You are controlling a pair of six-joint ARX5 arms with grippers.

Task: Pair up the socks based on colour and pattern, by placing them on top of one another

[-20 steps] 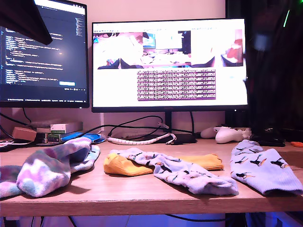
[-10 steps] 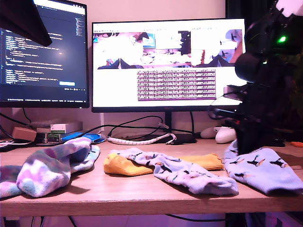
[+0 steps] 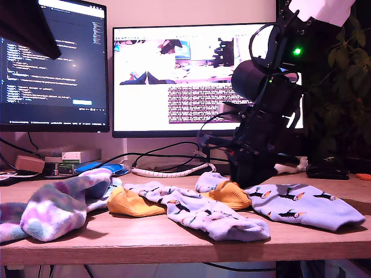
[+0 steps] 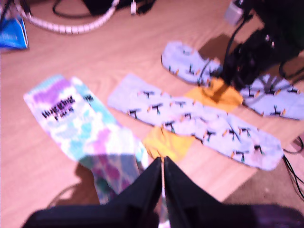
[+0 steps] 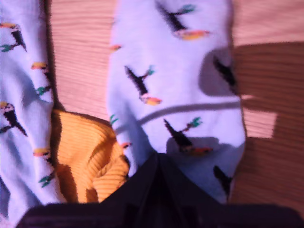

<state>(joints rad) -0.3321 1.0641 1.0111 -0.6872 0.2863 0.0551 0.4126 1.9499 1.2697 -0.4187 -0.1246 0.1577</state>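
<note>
1. Wooden surface (image 3: 174,240) with two lit monitors (image 3: 203,75) behind it, in the exterior view.
2. At nine o'clock of that view the tie-dye sock (image 3: 58,205) lies in a heap, black lettering on its cuff.
3. The first bird sock (image 3: 203,211) lies slantwise across the middle. Mustard sock fabric (image 3: 130,202) shows from under it on both sides; I cannot tell whether that is one sock or two.
4. At three o'clock of it lies the second bird sock (image 3: 301,205), flat, its middle touching the mustard fabric.
5. My second end effector (image 5: 159,164) is down on that part, jaws closed together and pinching the pale blue fabric.
6. My first end effector (image 4: 163,175) hangs above the tie-dye sock, jaws nearly touching, with nothing between them.
</note>
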